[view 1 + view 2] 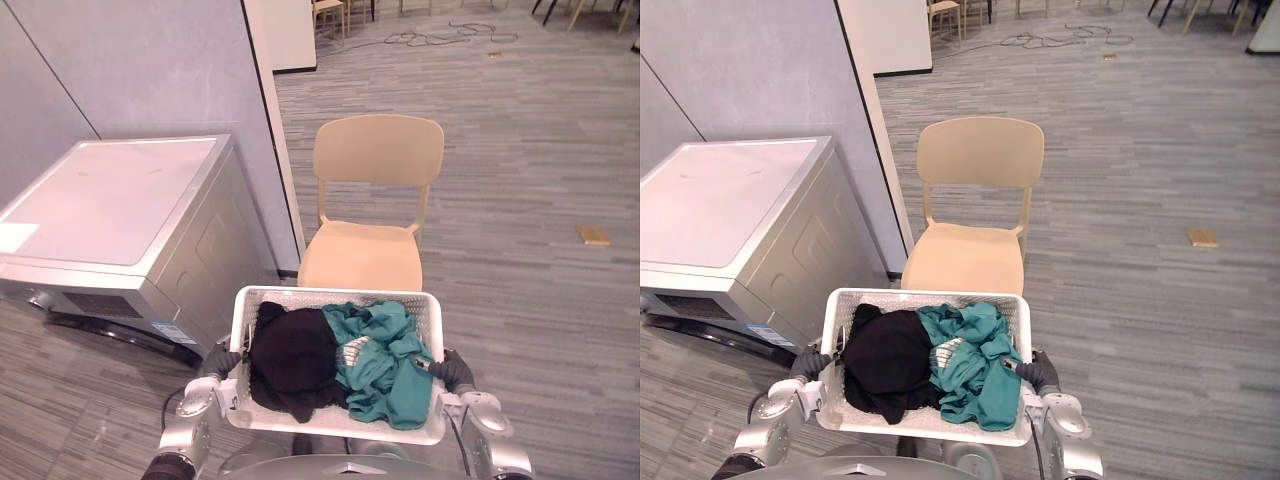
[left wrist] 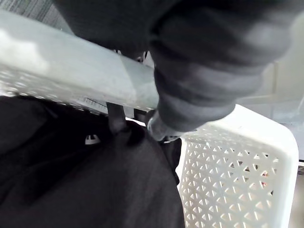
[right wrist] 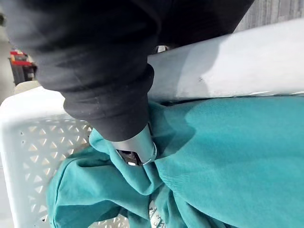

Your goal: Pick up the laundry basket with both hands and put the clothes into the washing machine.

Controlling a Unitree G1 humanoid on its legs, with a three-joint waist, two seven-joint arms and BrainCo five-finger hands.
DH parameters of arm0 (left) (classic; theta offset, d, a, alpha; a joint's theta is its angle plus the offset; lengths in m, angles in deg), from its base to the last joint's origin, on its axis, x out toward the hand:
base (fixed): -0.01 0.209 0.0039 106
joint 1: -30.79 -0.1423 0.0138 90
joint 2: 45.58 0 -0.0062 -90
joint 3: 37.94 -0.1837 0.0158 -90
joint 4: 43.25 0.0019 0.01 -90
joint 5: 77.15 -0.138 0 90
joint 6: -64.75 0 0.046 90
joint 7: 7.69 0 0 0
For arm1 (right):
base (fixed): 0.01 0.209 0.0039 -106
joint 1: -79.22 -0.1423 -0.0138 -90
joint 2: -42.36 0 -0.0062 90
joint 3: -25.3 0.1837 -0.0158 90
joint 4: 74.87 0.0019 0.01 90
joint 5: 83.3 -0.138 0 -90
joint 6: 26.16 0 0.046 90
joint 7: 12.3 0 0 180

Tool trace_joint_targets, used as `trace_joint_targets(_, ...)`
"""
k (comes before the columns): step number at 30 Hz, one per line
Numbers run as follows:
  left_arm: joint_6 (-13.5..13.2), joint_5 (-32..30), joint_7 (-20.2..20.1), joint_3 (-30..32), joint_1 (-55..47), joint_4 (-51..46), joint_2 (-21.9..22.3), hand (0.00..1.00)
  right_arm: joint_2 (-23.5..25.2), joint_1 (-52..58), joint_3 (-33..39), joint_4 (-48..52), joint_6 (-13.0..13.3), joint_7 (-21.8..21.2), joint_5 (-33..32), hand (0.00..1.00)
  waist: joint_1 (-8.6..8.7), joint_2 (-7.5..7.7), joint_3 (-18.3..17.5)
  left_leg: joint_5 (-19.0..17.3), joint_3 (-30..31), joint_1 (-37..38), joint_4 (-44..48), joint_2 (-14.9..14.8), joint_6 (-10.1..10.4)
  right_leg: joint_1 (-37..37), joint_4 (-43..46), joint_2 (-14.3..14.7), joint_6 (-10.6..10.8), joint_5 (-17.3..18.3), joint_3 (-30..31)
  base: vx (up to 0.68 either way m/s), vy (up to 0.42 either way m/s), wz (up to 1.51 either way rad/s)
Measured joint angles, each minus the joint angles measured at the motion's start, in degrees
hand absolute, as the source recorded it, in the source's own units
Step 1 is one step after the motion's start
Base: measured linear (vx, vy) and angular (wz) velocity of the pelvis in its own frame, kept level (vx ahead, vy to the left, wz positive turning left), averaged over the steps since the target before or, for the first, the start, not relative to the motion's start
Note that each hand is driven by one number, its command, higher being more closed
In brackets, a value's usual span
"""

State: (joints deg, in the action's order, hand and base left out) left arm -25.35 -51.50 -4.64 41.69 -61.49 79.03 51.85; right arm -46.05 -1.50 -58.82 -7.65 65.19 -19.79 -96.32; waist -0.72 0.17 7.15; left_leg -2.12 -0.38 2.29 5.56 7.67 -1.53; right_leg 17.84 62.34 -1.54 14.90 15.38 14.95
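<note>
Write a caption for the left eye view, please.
Left hand and right hand hold a white laundry basket of clothes before a beige chair and washing machine.

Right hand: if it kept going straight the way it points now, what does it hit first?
The teal garment. The right hand hooks over the laundry basket rim pointing inward, and a finger looks to be touching the cloth in the wrist view.

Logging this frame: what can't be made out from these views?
Washer door: eye views see the front edge-on from above; open or shut unknown.
Left hand grip: left wrist view, hidden by its dark cover and the basket rim.
Right hand grip: right wrist view, buried in the teal garment.
Basket bottom: covered by the black garment and the teal one.
Tan item on the floor: too small, eye views.
</note>
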Motion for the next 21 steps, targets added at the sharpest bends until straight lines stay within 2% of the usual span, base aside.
trace_joint_targets(1,0.00,0.01,0.16,-1.04,1.26,0.00,0.09,1.00,-1.00,-0.70,0.14,0.05,-0.02,0.05,0.01,1.00,0.01,-0.51,0.39,-0.42,0.51,0.26,0.29,-1.26,0.66,2.43,0.19,-4.53,-5.38,2.35,-2.92,0.12,-0.144,0.12)
trace_joint_targets(3,-0.01,0.04,0.36,-1.71,2.46,0.00,0.21,1.00,-2.49,-1.10,0.13,0.21,-0.05,0.02,0.01,1.00,-0.19,-2.07,0.73,-1.03,1.24,0.80,0.46,-3.55,1.76,3.54,-5.62,-7.54,-8.71,4.02,-3.34,0.14,-0.259,0.07)
trace_joint_targets(4,-0.07,0.05,0.41,-2.17,3.64,-0.01,0.08,1.00,-2.92,-0.96,0.13,1.29,-0.21,0.02,0.05,1.00,0.29,-2.94,0.67,-1.76,2.05,0.76,0.79,-5.57,3.28,2.56,-15.74,-8.28,-8.04,3.65,-2.11,0.11,-0.315,0.15)
trace_joint_targets(5,-0.11,0.05,0.42,-2.25,4.29,-0.01,-0.13,1.00,-2.89,-0.98,0.12,1.84,-0.25,0.02,0.11,1.00,0.53,-2.93,0.71,-2.34,2.20,0.67,1.15,-6.47,4.30,1.43,-22.24,-8.53,-7.23,2.69,-0.63,0.10,-0.400,0.22)
trace_joint_targets(6,-0.50,0.06,0.38,-3.07,5.51,0.02,-1.35,1.00,-2.88,-1.07,0.03,2.19,-0.24,0.02,0.18,1.00,0.59,-1.47,0.82,-3.32,3.27,0.58,1.83,-6.70,6.62,-1.64,-35.48,-9.80,-4.85,-3.79,1.77,0.07,-0.440,0.27)
trace_joint_targets(7,-0.55,0.08,0.45,-4.06,6.41,1.13,-0.16,1.00,-4.54,-1.05,0.22,1.84,-0.54,0.13,0.83,1.00,1.27,-3.39,0.91,-4.05,5.02,0.44,2.18,-8.96,8.03,-3.29,-36.76,-7.81,-3.90,-7.52,-0.73,0.08,-0.424,0.25)
trace_joint_targets(8,-0.56,0.07,0.45,-4.62,6.56,1.13,0.81,1.00,-5.56,-0.81,0.91,1.83,-0.60,0.19,1.31,1.00,1.25,-4.84,0.53,-4.02,5.40,0.76,2.18,-10.25,8.02,-3.62,-37.14,-6.92,-4.52,-7.52,-1.41,0.15,-0.320,0.14)
trace_joint_targets(9,-0.61,0.03,0.43,-4.85,7.04,1.24,1.79,1.00,-6.37,-1.02,2.04,1.82,-0.79,0.35,1.83,1.00,1.17,-5.51,0.45,-3.21,5.32,1.77,1.83,-10.71,8.05,-3.32,-35.40,-5.75,-5.44,-7.62,-1.68,0.20,-0.315,-0.07)
trace_joint_targets(11,-0.82,0.03,0.43,-4.09,7.30,2.27,2.95,1.00,-6.63,-1.16,2.19,1.82,-0.88,0.39,2.04,1.00,1.37,-5.55,0.38,-1.64,4.73,2.52,1.29,-11.82,8.35,-3.66,-34.05,-4.42,-6.63,-6.56,-2.75,0.14,-0.264,-0.06)
trace_joint_targets(14,-0.92,0.01,0.41,-3.83,7.40,2.38,3.04,1.00,-6.58,-1.13,2.17,1.85,-1.02,0.38,2.05,1.00,1.67,-5.56,0.29,-1.18,5.34,1.67,1.43,-13.99,8.49,-4.46,-35.52,-3.16,-7.79,-6.50,-5.47,0.07,-0.133,0.28)
trace_joint_targets(18,-0.89,0.02,0.41,-4.33,7.76,4.49,3.00,1.00,-6.43,-1.23,2.03,1.84,-1.11,0.36,2.01,1.00,1.53,-5.37,0.10,-0.14,6.55,-0.07,-0.46,-14.16,10.23,-4.48,-37.61,-4.11,-7.44,-7.51,-8.45,0.00,0.019,0.46)
trace_joint_targets(21,-0.78,0.03,0.57,-4.39,8.36,4.51,1.64,1.00,-5.91,-2.45,1.00,1.65,-1.64,0.39,1.96,1.00,1.13,-4.93,0.00,0.54,6.46,-1.56,-1.87,-13.22,10.53,-4.06,-40.13,-5.44,-7.14,-9.29,-8.96,-0.06,0.110,0.21)
